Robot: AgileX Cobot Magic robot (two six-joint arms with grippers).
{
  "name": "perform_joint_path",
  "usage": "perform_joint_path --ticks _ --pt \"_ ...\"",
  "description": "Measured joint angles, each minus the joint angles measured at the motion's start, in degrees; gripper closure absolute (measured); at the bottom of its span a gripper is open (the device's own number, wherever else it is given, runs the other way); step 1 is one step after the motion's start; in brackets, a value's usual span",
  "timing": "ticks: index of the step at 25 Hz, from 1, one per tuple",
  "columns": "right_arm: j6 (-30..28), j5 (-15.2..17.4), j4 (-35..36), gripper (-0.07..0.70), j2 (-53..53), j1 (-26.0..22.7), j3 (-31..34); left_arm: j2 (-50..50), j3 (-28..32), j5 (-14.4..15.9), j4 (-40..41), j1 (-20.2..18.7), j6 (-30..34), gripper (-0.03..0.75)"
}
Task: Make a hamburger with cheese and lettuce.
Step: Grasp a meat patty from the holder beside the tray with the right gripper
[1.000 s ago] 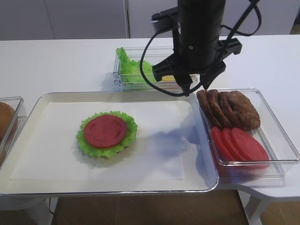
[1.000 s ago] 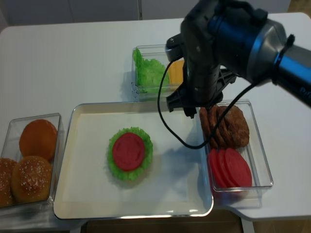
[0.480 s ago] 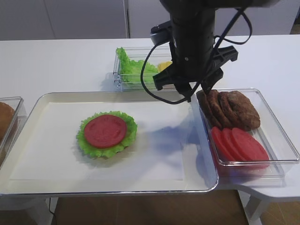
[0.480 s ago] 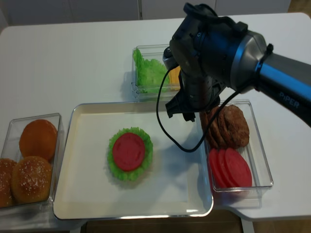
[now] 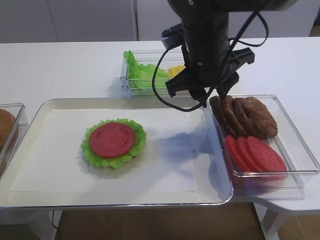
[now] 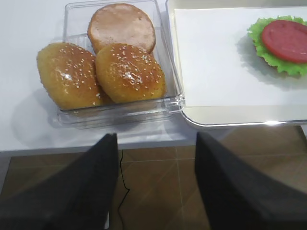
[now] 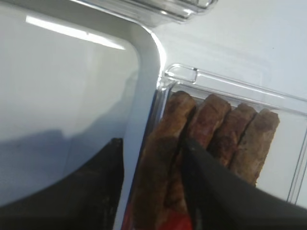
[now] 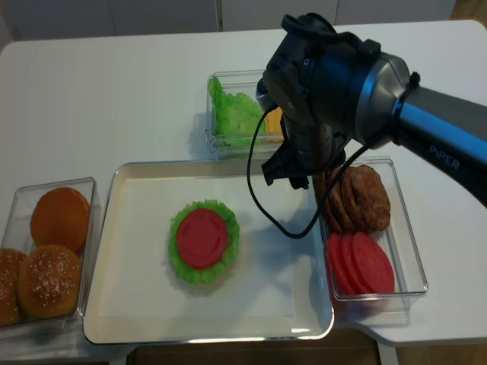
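- The right pincer (image 7: 153,158) hangs over the corner where the tray (image 5: 30,130) meets the clear box (image 5: 300,150) of brown patties (image 5: 243,116); its fingers stand spread and pinch nothing.
- One finger (image 7: 211,187) sits over the leftmost patty, the other over the tray rim, so the row of patties lies directly beneath and just to the pincer's right.
- A tomato disc on frilly lettuce rests mid-tray, well to the pincer's left.
- The cheese (image 8: 275,118) and spare lettuce (image 5: 142,73) sit in a box behind the arm.
- The left pincer (image 6: 156,191), spread and empty, hovers off the worktop edge near the buns (image 6: 103,72).
- Judgement: the right arm is nearer.
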Motion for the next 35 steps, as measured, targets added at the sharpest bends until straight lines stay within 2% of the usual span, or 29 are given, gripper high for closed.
perform_joint_path --ticks 13,15,21,35 --pt "0.1 0.0 -1.3 0.334 0.9 0.0 0.0 0.0 0.0 0.0 0.0 0.0 0.0 0.334" --pt "0.1 0.0 -1.4 0.356 0.9 0.0 0.0 0.0 0.0 0.0 0.0 0.0 0.0 0.334" --pt "0.1 0.0 -1.4 0.493 0.9 0.1 0.0 0.0 0.0 0.0 0.0 0.0 0.0 0.334" --pt "1.4 0.0 -1.5 0.519 0.9 0.1 -0.1 0.0 0.0 0.0 0.0 0.0 0.0 0.334"
